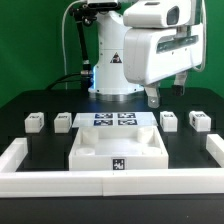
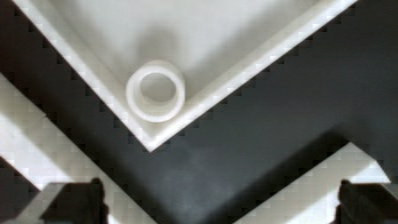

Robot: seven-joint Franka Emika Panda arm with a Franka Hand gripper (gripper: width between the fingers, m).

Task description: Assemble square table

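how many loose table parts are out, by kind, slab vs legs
square slab: 1
block legs: 4
total: 5

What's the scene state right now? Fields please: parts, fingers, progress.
table top: lies flat on the black table, tag on its near edge
legs: four, loose, in a row behind the table top, two on each side of the marker board
border rail: runs along both sides and the front
fingers: open, holding nothing
round socket: in the table top corner that the wrist view shows, nothing in it
progress: no leg attached yet
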